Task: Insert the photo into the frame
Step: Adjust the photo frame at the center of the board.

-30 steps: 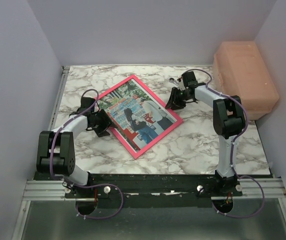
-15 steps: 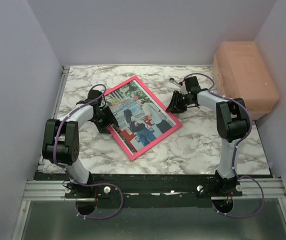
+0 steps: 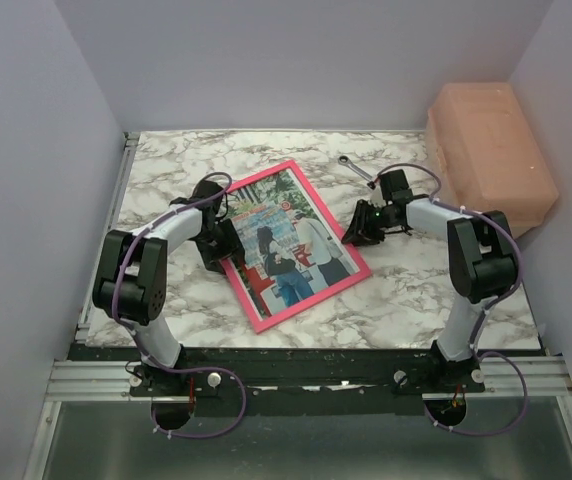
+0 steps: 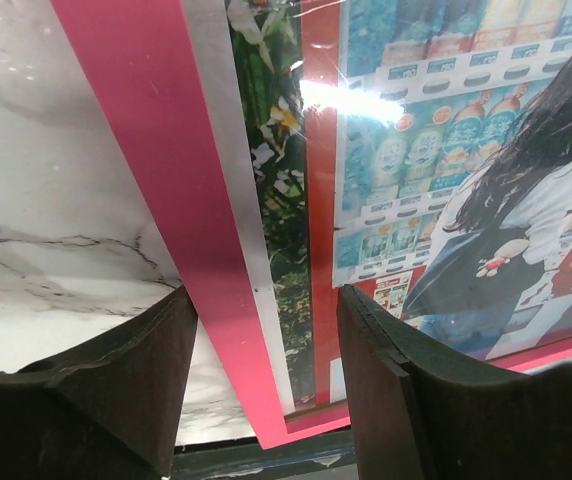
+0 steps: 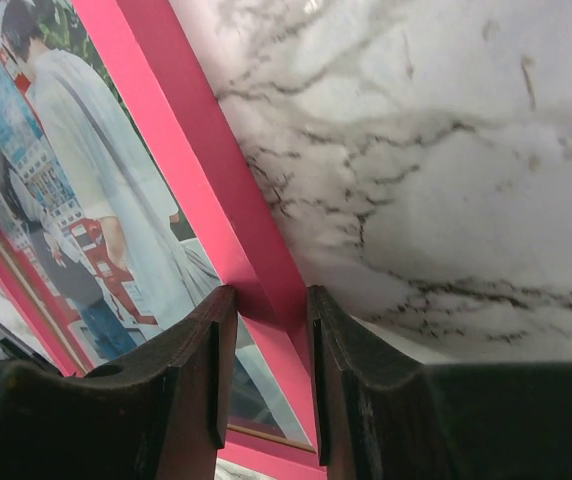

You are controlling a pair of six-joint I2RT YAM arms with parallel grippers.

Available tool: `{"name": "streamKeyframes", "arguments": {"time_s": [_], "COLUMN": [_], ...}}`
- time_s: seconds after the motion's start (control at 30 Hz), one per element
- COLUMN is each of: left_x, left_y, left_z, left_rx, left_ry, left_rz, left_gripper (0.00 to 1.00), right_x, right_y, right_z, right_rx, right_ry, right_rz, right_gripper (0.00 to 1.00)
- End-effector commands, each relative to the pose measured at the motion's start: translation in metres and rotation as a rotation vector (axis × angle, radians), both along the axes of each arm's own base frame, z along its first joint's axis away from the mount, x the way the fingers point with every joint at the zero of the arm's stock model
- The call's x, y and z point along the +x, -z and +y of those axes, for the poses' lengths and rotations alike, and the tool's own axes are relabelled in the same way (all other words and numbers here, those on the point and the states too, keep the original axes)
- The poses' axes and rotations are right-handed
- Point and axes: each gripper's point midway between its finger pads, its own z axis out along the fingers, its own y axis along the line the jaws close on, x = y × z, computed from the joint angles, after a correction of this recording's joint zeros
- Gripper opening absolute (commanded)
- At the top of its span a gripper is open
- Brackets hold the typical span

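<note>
The frame lies flat in the middle of the marble table, its bright pink face up. The photo of two people at vending machines sits inside it. My left gripper is at the frame's left side. In the left wrist view it stands open astride the pink bar, with one finger on the table and the other over the photo. My right gripper is at the frame's right side. In the right wrist view it is shut on the pink bar, beside the photo.
A salmon-coloured box stands at the back right against the wall. A small metal tool lies on the marble table behind the right gripper. Pale walls enclose the table on three sides.
The frame with the photo has turned clockwise, its right corner swinging toward the near edge. Both grippers moved with it, the right one nearer, and its jaws narrowed onto the bar.
</note>
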Motion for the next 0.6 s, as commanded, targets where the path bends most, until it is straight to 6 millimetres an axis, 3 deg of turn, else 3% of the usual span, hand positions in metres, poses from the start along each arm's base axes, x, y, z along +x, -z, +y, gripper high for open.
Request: {"name": "streamKeyframes", "arguments": {"time_s": [0.0,0.27,0.57], "left_x": [0.016,0.027,0.030], "left_y": [-0.013,-0.019,-0.019], "left_z": [-0.042,-0.068,-0.098], "left_rx": [-0.107,-0.129,-0.157], "left_ry": [0.064,0.127,0.195], "left_rz": [-0.050,-0.064,-0.056], "left_gripper": [0.57,0.57,0.57], "right_x": [-0.066,-0.105,-0.133], "right_y": [0.020,0.022,0.020], "right_z": [-0.005,-0.018,-0.020], "right_rx": [-0.030,-0.045,-0.009], "right_ry": [-0.015,0.026,0.050], "right_rz": [0.206,0.241,0.268], "right_gripper": [0.38,0.38,0.38]}}
